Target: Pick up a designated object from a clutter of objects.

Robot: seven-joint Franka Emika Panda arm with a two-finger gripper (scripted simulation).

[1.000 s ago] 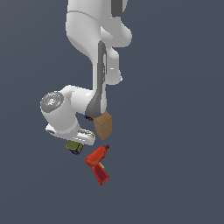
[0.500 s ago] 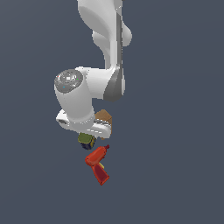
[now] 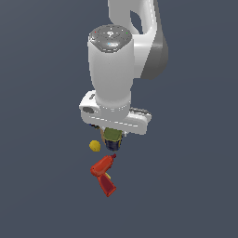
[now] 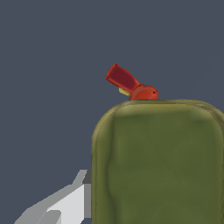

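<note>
The tin can [image 3: 111,136], olive-green on top with dark blue sides, hangs just under the white hand in the exterior view. My gripper [image 3: 113,132] is shut on it and holds it above the other objects. In the wrist view the can's olive-green top [image 4: 157,162] fills much of the picture, with one grey-white finger [image 4: 65,205] beside it. The other finger is hidden by the can. The tan box is hidden behind the arm.
A yellow ball [image 3: 95,146] lies just to the exterior view's left of the can. A red power drill [image 3: 104,174] lies below it toward the camera, and also shows in the wrist view [image 4: 129,84] beyond the can. The floor is plain dark grey.
The arm has swung toward the exterior view's right and closer to the camera, carrying the can with it. The tan box is now covered by the arm and the yellow ball shows.
</note>
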